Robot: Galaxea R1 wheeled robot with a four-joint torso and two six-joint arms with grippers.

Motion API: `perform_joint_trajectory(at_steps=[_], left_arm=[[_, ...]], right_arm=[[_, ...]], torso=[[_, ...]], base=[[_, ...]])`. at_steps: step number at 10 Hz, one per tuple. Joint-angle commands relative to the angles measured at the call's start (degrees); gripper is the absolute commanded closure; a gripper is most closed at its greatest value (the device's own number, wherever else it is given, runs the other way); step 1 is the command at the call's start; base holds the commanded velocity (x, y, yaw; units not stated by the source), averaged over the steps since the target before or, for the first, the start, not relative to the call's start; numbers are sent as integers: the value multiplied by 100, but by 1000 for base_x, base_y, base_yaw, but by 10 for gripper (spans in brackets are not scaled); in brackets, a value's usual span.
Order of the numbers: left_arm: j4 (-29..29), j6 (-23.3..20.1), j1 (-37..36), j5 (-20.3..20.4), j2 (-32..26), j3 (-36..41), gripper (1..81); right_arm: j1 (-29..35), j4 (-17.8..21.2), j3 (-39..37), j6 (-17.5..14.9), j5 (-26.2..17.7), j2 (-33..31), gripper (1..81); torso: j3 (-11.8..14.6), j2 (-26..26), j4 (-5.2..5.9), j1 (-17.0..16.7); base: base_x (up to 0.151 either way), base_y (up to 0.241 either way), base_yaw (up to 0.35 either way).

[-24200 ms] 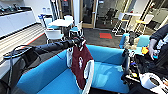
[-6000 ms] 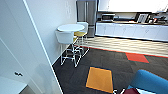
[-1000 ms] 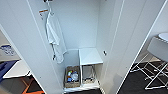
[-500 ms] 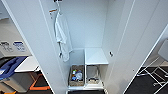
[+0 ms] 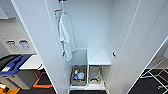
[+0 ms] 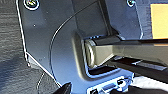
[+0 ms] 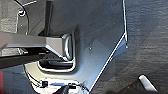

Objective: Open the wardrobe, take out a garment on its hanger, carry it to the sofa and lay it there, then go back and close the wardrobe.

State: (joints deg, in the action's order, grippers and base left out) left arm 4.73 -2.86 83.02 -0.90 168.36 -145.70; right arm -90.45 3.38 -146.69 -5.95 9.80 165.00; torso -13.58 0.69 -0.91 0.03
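The wardrobe (image 5: pixel 87 25) stands straight ahead in the head view with both tall white doors swung wide, the left door (image 5: pixel 37 50) and the right door (image 5: pixel 140 50) framing the inside. A plain white shirt (image 5: pixel 66 37) hangs inside at the upper left on a thin orange hanger (image 5: pixel 62 11). In the left wrist view my left gripper (image 6: pixel 97 90) hangs low by the robot's dark base over grey carpet, open, with nothing between its dark fingertips (image 6: pixel 65 88). The right wrist view looks down on the robot's base and the carpet.
Inside the wardrobe a white shelf box (image 5: pixel 98 56) sits at the lower right, with a basket (image 5: pixel 78 75) of small items beside it on the floor. A grey bin with a blue lid (image 5: pixel 15 72) stands at the left. White chair legs (image 5: pixel 157 75) show at the right.
The whole head picture has shifted: the wardrobe now sits a little further right, so the camera has moved. Nothing inside the wardrobe has moved.
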Motion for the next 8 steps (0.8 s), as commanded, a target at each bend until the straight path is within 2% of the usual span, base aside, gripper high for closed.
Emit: perform_joint_trajectory(at_steps=[1, 8], left_arm=[[37, -4, -132, -376, -31, 24, 10], [-69, 67, -123, -367, 13, -108, 10]], right_arm=[[58, -39, 10, -3, -365, -87, 10], [128, 31, -175, 24, -426, 176, 10]], torso=[[0, 0, 0, 0], [0, 2, 0, -3]], base=[[-150, 0, 0], [0, 0, 0]])
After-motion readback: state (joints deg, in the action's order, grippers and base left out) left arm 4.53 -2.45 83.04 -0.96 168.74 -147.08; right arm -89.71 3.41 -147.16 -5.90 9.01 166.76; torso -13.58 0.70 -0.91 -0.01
